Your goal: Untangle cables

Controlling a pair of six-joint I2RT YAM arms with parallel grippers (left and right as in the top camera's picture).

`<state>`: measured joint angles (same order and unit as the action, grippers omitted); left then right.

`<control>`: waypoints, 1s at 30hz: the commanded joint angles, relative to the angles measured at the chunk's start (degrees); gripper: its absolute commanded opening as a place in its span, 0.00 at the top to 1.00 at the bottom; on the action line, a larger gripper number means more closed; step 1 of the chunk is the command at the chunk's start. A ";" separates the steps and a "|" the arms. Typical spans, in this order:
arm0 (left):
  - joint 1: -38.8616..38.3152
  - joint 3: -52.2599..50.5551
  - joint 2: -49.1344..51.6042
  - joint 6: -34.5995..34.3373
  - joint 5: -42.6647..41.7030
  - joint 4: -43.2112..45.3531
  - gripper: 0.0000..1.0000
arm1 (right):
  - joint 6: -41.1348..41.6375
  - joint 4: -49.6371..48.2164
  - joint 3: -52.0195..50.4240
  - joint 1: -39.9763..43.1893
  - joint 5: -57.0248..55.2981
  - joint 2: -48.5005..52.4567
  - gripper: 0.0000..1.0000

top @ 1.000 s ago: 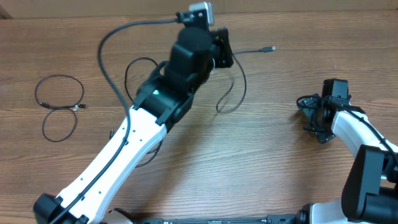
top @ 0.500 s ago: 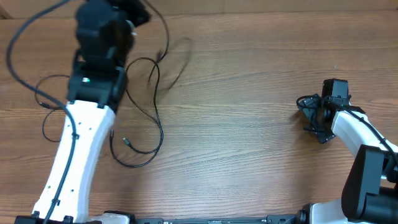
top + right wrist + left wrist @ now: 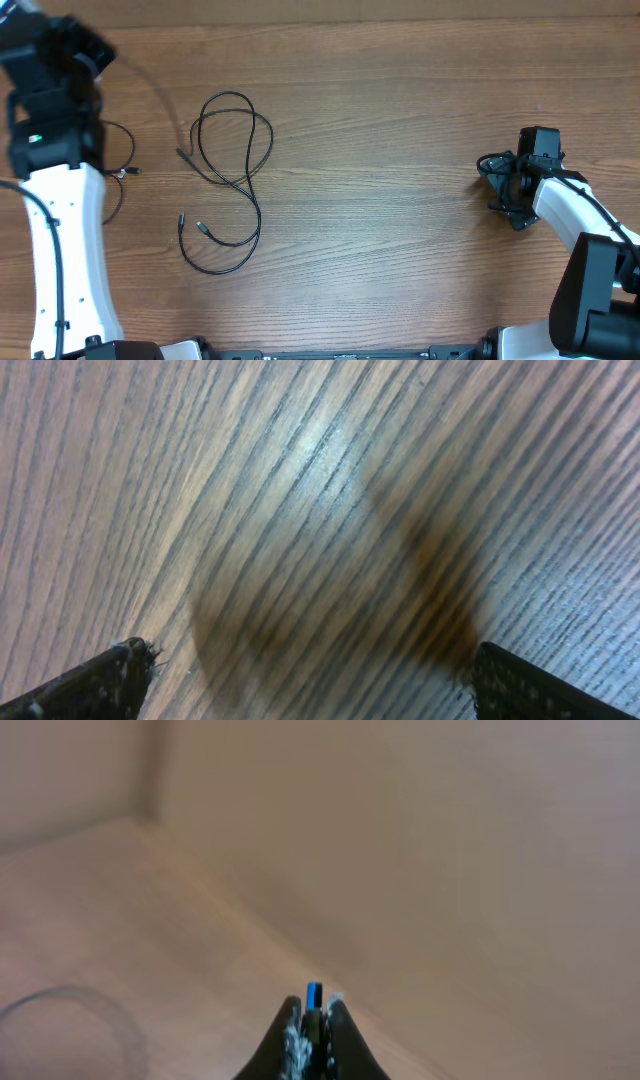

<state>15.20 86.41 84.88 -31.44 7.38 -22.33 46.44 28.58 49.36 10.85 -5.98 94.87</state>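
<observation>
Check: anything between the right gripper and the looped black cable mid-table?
Nothing visible. Only bare wooden table lies between the open right gripper and the looped black cable. The left arm stands at the far left, out of that line.

A looped cable [image 3: 248, 183] sprawls left of centre; the table [image 3: 400, 200] right of it lies open.

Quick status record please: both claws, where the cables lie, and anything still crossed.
left claw: shut, at the table's far left; holding a middle cable
right claw: open, empty, over bare table
middle cables: one running up to left claw, loops crossing; count unclear
left cable: partly hidden under left arm
</observation>
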 commanded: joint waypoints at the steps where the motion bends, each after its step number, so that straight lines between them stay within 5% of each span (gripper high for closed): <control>1: 3.74 0.85 0.76 1.03 6.95 -6.19 0.96 | -0.42 -0.20 -0.13 0.09 -0.37 -1.01 0.00; 13: 8.87 0.83 14.69 1.38 19.85 -19.76 0.84 | -0.42 -0.20 -0.13 0.09 -0.37 -1.01 0.00; 17: 9.11 0.83 16.81 7.61 19.67 -19.58 0.34 | -0.42 -0.20 -0.13 0.09 -0.39 -1.01 0.00; 18: 9.11 0.83 17.40 11.15 18.51 -19.80 0.14 | -0.42 -0.20 -0.13 0.09 -0.39 -1.01 0.00; 20: 9.11 0.83 17.90 14.56 10.45 -19.85 0.00 | -0.44 -0.20 -0.13 0.09 -0.37 -1.01 0.00; 22: 9.11 0.85 17.99 20.87 -7.87 -20.41 0.00 | -0.42 -0.17 -0.13 0.09 -0.39 -1.01 0.00; 25: 8.76 0.76 18.01 22.47 -24.44 -21.70 0.00 | -0.42 -0.20 -0.13 0.09 -0.37 -1.01 0.00; 30: 5.11 0.74 18.01 22.36 -32.85 -25.66 0.00 | -0.44 -0.20 -0.13 0.09 -0.37 -1.01 0.00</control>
<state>23.27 86.61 102.28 -11.81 -12.23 -45.95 46.41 28.56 49.36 10.83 -6.00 94.87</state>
